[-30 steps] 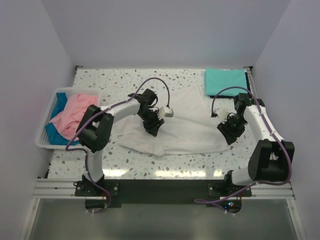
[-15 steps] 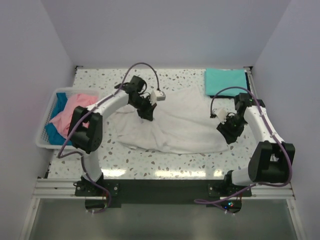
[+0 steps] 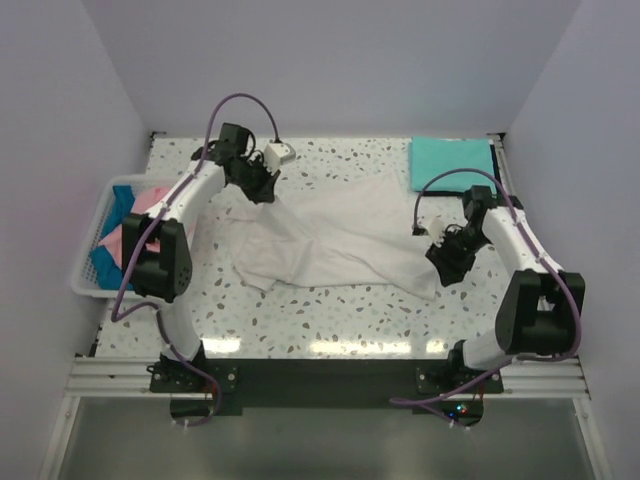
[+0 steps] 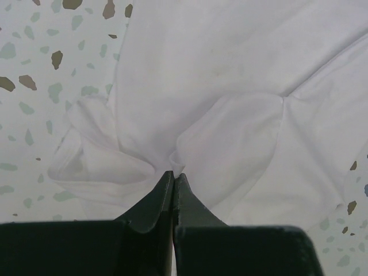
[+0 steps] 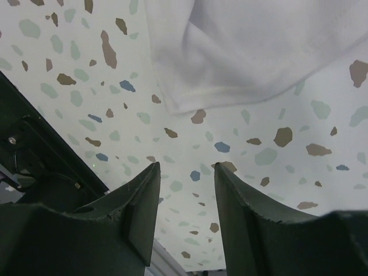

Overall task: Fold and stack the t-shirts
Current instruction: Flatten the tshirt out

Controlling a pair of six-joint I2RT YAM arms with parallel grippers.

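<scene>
White t-shirt is lying crumpled across the middle of the desk, stretched from far left toward near right, bunched at the left end. Teal t-shirt is sitting folded at the far right corner. Pink t-shirt and blue t-shirt are waiting in the basket at left.

Step in hand, as I judge it: spreading the white one flat before folding.
- Left gripper is pressed together, pinching a small fold of the white cloth.
- Right gripper is spread, holding nothing, hovering over bare desk just beside the shirt's near-right hem corner.

Doing it well: taking that hem corner with the right, then drawing both ends apart, low and even, so wrinkles are pulled out rather than dragged into a heap.

Pose: left arm is reaching long toward the far-left desk edge; right arm is bent, elbow outward, gripper aiming inward.
</scene>
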